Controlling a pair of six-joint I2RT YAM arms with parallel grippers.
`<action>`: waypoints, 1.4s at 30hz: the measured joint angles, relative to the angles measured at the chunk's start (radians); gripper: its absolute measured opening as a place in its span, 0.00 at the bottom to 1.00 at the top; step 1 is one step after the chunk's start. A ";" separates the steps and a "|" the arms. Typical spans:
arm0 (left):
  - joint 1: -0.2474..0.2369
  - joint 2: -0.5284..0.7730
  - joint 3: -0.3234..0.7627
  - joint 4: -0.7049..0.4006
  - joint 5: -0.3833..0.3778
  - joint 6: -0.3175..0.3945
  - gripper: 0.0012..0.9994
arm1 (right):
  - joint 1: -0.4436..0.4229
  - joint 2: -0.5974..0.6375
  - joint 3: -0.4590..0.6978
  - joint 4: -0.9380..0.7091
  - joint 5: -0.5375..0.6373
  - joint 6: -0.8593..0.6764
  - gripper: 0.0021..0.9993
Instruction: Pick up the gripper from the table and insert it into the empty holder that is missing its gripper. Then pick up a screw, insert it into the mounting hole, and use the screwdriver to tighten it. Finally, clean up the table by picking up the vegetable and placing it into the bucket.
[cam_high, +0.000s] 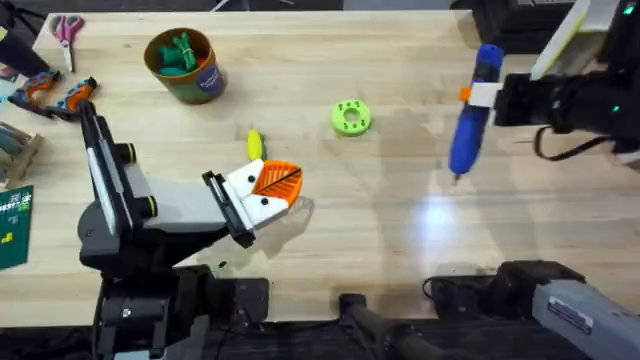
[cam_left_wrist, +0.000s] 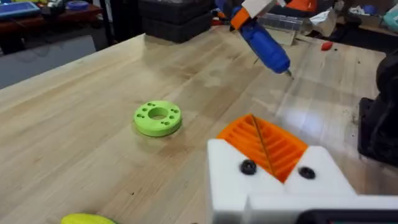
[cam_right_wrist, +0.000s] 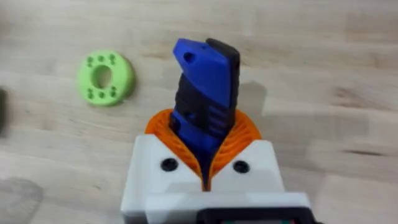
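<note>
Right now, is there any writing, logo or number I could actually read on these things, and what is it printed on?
None can be read.
Bucket: its blue label carries marks too small to make out.
Green card at the table's left edge: pale print, too small to read.
Right arm's base: a white sticker, blurred.
Screwdriver, held by the right gripper: no lettering shows.

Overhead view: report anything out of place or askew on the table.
Nothing is spilled or damaged. The vegetable lies loose on the table, outside the bucket. The right gripper holds the screwdriver tilted above the table.
</note>
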 joint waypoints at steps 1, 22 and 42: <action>0.000 0.000 0.000 0.000 0.000 0.000 0.00 | 0.021 -0.014 -0.020 0.035 0.002 0.023 0.02; 0.000 0.000 0.000 0.000 0.000 0.000 0.00 | 0.489 -0.008 -0.056 0.671 -0.206 0.038 0.02; 0.000 0.000 0.000 0.000 0.003 0.000 0.00 | 0.542 0.108 -0.056 1.152 -0.664 0.131 0.02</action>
